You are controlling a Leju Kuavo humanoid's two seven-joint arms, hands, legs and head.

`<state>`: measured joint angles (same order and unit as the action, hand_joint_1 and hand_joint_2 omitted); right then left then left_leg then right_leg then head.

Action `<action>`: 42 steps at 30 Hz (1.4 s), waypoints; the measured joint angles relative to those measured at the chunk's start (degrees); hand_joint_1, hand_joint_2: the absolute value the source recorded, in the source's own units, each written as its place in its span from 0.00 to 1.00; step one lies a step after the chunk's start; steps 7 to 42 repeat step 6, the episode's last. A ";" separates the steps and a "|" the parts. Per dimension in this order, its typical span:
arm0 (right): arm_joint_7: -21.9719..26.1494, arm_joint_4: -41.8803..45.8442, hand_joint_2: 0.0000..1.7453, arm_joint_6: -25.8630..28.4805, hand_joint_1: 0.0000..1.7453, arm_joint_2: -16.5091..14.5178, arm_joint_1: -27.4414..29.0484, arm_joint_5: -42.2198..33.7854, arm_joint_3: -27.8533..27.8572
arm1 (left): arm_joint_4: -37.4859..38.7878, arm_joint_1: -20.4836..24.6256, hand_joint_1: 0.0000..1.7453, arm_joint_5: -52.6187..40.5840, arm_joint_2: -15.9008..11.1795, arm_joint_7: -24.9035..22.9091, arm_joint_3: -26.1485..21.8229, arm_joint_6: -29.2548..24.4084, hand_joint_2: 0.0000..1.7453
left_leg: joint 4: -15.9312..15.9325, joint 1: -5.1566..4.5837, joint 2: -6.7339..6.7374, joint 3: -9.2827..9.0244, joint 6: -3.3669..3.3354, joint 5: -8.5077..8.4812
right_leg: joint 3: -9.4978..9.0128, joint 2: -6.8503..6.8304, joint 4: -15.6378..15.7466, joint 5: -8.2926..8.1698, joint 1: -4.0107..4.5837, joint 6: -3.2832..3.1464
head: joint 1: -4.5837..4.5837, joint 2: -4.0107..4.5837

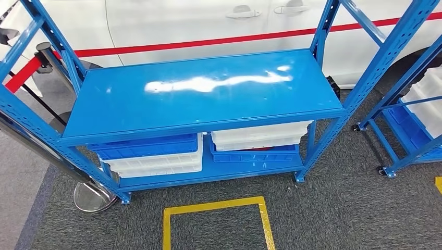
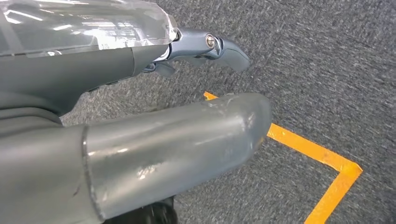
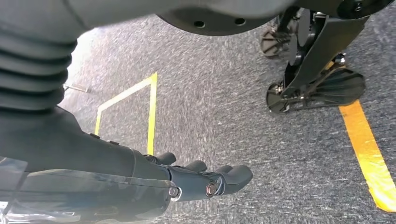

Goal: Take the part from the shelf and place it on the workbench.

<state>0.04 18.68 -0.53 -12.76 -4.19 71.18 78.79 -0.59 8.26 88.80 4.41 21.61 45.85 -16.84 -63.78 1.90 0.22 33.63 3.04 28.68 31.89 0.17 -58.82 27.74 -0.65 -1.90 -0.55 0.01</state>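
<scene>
A blue metal rack stands in front of me in the head view, and its top board is bare and shiny. On its lower board sit stacked blue crates and white crates. I cannot make out a part in them. My left hand hangs over the grey carpet, its fingers stretched out and its thumb apart, holding nothing. My right hand also hangs above the carpet with its fingers straight and nothing in it.
A white car is parked behind the rack and a red barrier belt. A second blue rack on casters holds white bins at the right. A stanchion base stands at the left. A yellow taped square marks the carpet near me.
</scene>
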 joint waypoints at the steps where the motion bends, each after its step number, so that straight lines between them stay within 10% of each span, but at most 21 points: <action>1: -0.01 0.02 0.00 -0.05 0.00 -0.01 -0.03 -0.03 0.00 | 0.00 0.03 0.00 0.00 0.01 -0.15 0.00 -0.11 0.00 | 3.00 0.09 -0.09 -1.38 -0.21 -1.14 | 0.01 0.07 -0.30 0.26 0.13 0.24 | -0.02 0.00; 3: -0.01 0.08 0.00 -0.08 0.00 0.00 -0.08 -0.03 -0.01 | 0.00 0.06 0.00 0.00 0.03 -0.52 -0.01 -0.39 0.00 | 4.95 0.00 -0.30 -2.22 -0.76 -1.30 | 0.12 0.18 -0.58 0.49 0.47 0.63 | 0.07 0.00; 6: -0.04 0.09 0.00 -0.10 0.00 0.00 -0.07 -0.03 0.00 | 0.00 0.04 0.00 0.00 0.03 -0.83 -0.01 -0.64 0.67 | 4.99 -0.28 -0.40 -2.19 -1.23 -1.37 | 0.12 0.19 -0.49 0.44 0.40 0.89 | 0.17 -0.01; 42: -0.04 0.09 0.00 -0.10 0.00 0.00 -0.07 -0.03 0.00 | 0.00 0.04 0.00 0.00 0.03 -0.83 -0.01 -0.64 0.67 | 4.99 -0.28 -0.40 -2.19 -1.23 -1.37 | 0.12 0.19 -0.49 0.44 0.40 0.89 | 0.17 -0.01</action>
